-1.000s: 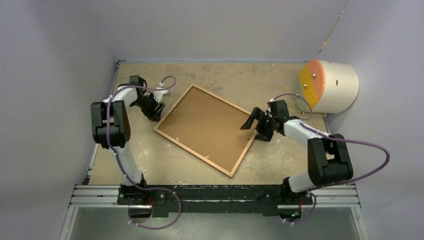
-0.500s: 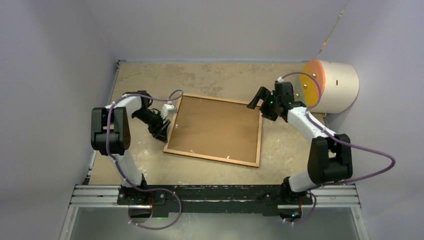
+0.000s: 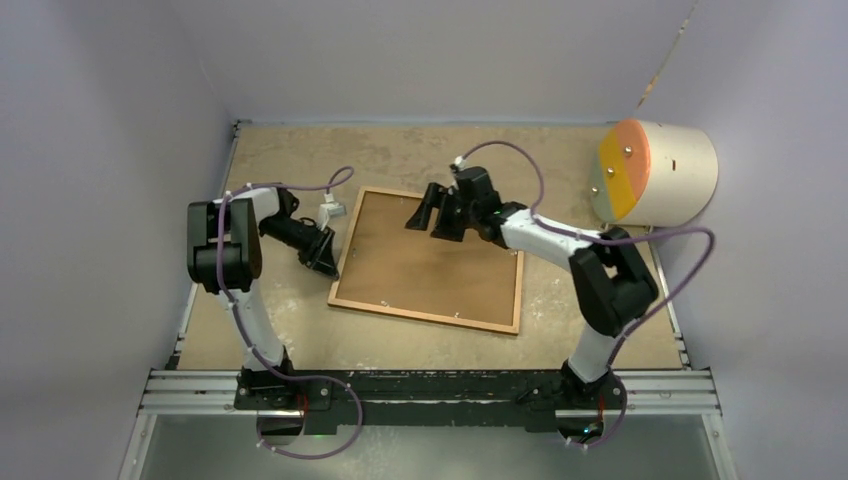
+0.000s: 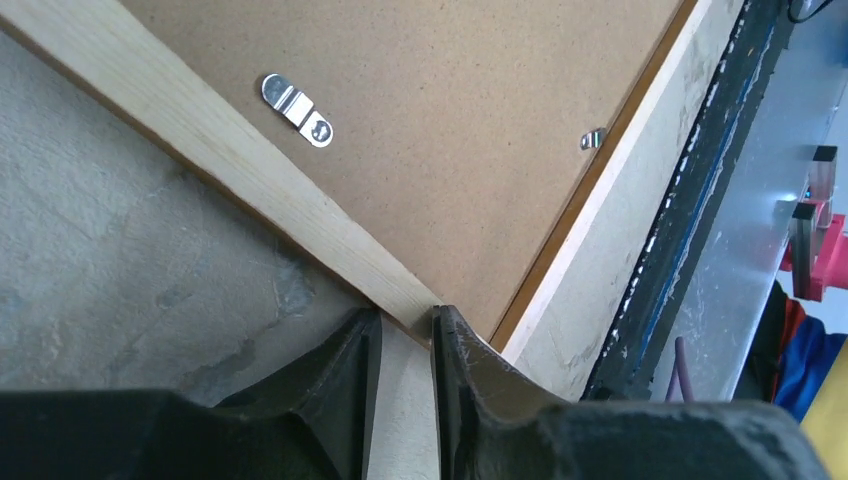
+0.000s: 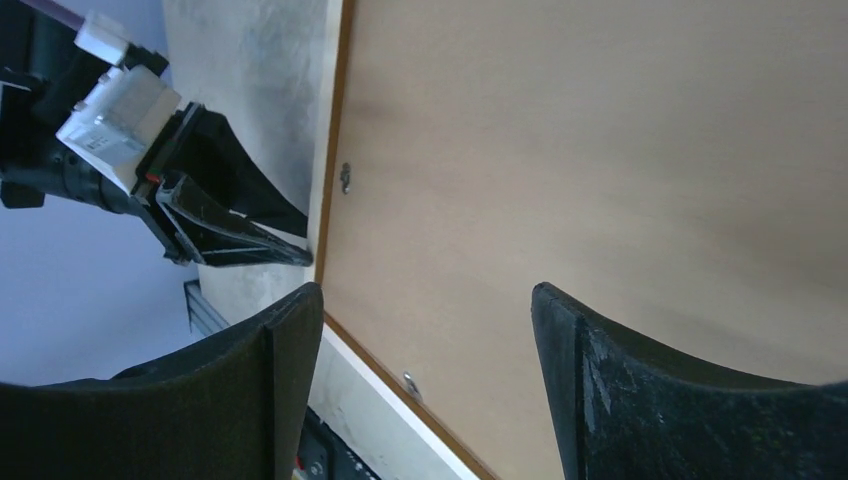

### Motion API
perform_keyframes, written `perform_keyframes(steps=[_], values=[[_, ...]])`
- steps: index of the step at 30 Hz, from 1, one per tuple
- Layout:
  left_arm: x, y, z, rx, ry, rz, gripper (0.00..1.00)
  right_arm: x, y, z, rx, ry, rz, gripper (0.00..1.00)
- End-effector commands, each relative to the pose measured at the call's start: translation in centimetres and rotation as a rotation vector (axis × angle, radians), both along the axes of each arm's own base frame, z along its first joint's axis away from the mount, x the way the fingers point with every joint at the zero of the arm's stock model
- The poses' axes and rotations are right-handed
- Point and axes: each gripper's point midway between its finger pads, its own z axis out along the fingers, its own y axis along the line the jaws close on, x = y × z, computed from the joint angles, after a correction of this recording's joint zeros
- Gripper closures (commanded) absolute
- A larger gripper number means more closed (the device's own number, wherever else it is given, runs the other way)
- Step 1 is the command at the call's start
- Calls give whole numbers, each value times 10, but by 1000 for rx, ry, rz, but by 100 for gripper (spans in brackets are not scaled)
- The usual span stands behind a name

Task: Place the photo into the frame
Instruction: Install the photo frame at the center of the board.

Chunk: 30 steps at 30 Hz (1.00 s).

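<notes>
The frame (image 3: 425, 316) lies face down in mid-table, nearly square to the table edge. A plain brown backing board (image 3: 430, 270) fills it. The photo is hidden or out of view. My left gripper (image 3: 328, 265) is at the frame's left rail near the front-left corner. In the left wrist view its fingers (image 4: 405, 315) stand narrowly apart with the pale rail (image 4: 230, 150) running in between their tips. My right gripper (image 3: 432, 215) is open and empty above the board's far part. The right wrist view (image 5: 425, 295) shows the board (image 5: 600, 150) between its wide jaws.
A cream cylinder with an orange and yellow face (image 3: 660, 170) lies at the back right. Small metal clips (image 4: 297, 108) sit along the board's rim. A black rail (image 3: 430, 385) bounds the near edge, and walls close the left, back and right.
The frame swung from a diagonal lie to nearly square, with my left gripper following its left side. My right gripper then moved left from the far-right corner to over the board.
</notes>
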Motion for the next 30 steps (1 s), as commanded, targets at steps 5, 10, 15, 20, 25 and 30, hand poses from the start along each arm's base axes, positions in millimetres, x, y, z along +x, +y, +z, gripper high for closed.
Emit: perform_keyframes(steps=[5, 10, 15, 20, 25, 30], values=[[13, -4, -8, -23, -28, 60, 81, 1, 110, 2, 131, 20, 163, 32], [12, -2, -13, -10, -33, 71, 82, -5, 145, -16, 154, 70, 206, 34], [12, 1, -15, 6, -46, 73, 81, -7, 168, -30, 158, 96, 230, 35], [14, 2, -14, 11, -52, 75, 81, -9, 178, -43, 155, 116, 238, 37], [13, 2, -12, 11, -61, 72, 81, -8, 181, -44, 166, 124, 235, 38], [14, 2, -10, 17, -74, 72, 79, -10, 185, -46, 176, 144, 239, 38]])
